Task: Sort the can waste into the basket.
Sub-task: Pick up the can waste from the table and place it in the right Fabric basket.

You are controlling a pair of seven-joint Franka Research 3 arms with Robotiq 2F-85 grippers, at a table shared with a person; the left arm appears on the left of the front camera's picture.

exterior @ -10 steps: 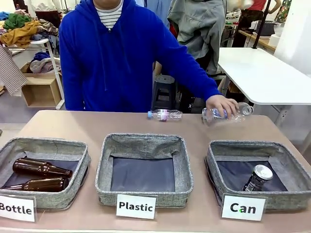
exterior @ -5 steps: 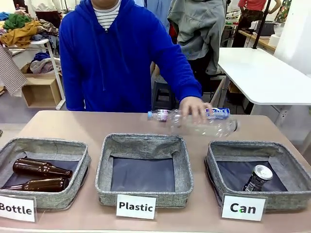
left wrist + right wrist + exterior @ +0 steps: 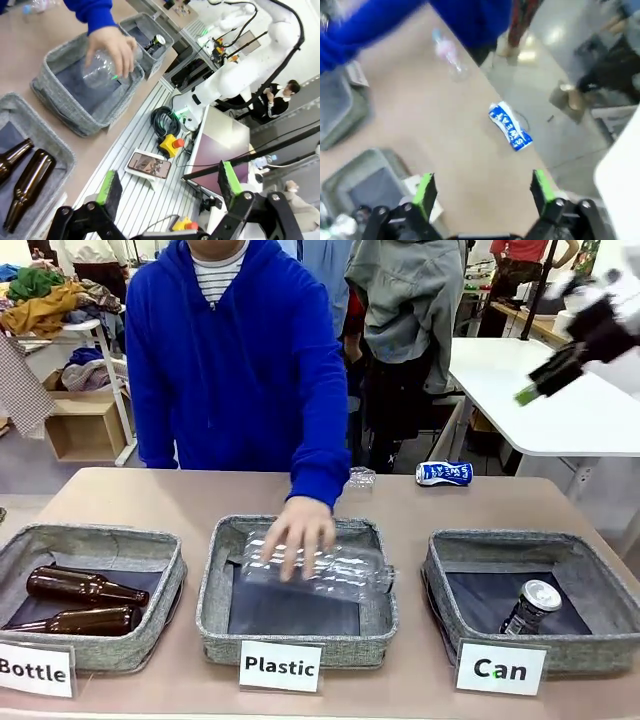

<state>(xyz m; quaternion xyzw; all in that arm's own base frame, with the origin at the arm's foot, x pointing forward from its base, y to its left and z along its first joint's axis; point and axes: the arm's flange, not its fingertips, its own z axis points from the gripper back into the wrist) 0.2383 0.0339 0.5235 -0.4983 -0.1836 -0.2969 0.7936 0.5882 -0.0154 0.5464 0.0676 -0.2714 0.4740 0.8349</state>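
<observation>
The left gripper (image 3: 170, 185) hangs off the robot's side of the table (image 3: 150, 500), its green pads wide apart and holding nothing. At the left end of the table stands the basket labelled "Bottle" (image 3: 90, 537), with two brown glass bottles (image 3: 85, 587) lying in it. In the middle, a person's hand (image 3: 297, 537) presses a clear plastic bottle (image 3: 345, 575) down into the basket labelled "Plastic" (image 3: 215, 610). Behind that sleeve a smaller clear bottle (image 3: 362, 477) lies partly hidden on the far side of the table. To its right the blue can (image 3: 443, 473) lies on its side near the far edge, well apart from every basket. The basket labelled "Can" (image 3: 520, 538) stands at the right end, and the black can (image 3: 530, 607) leans inside it toward the front wall, silver top up. The right gripper (image 3: 484, 192) is raised above the table's far right corner, blurred, its jaws spread wide and empty, with the blue can lying ahead of it on the tabletop.
</observation>
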